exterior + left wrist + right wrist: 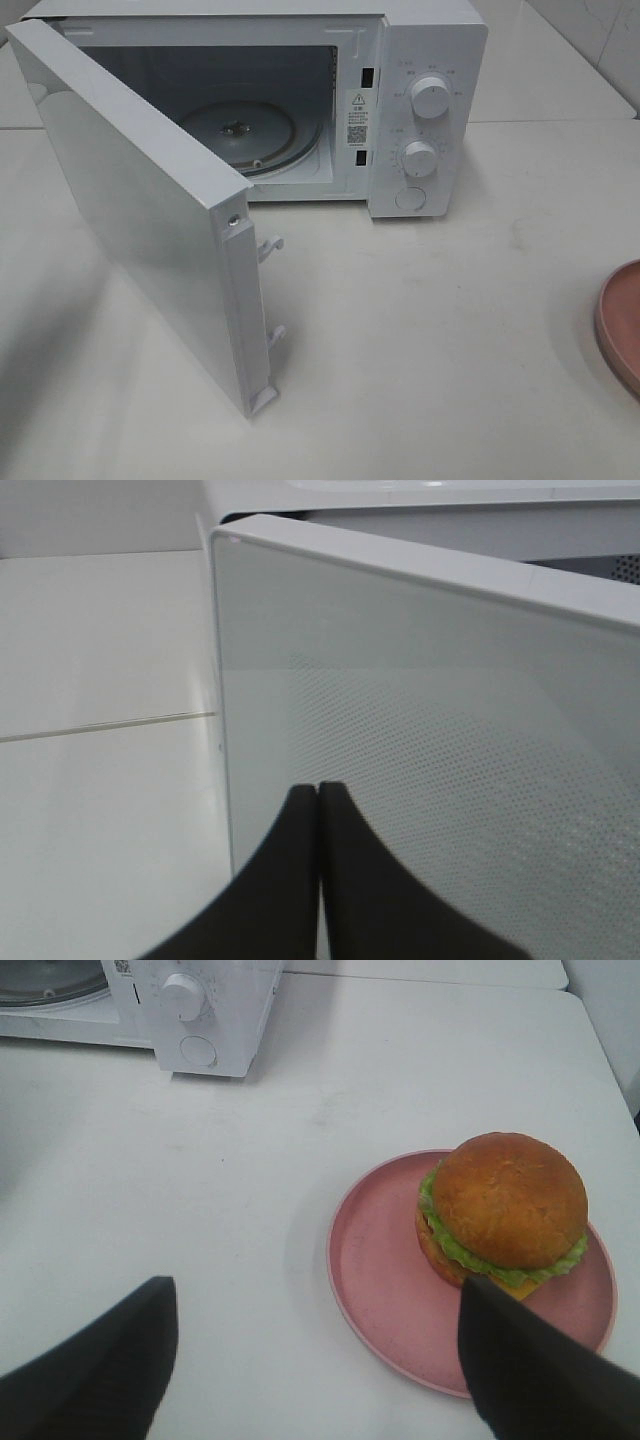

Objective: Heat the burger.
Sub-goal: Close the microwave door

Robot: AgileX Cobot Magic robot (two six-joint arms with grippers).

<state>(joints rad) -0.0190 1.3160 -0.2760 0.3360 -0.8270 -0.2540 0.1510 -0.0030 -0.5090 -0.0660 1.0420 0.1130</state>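
Observation:
The burger (505,1210), with a golden-brown bun and green lettuce edge, sits on a pink plate (380,1270) in the right wrist view. My right gripper (318,1345) is open and empty, above the plate's near side, apart from the burger. The white microwave (430,60) stands at the back with its door (130,200) swung wide open and its glass turntable (245,135) bare. My left gripper (318,800) is shut and empty, close to the outer face of the door (420,740). Neither gripper shows in the exterior high view.
Only the pink plate's edge (622,325) shows at the right border of the exterior high view. The microwave has two knobs (430,97) and a round button (410,198). The open door juts out over the white table (420,350).

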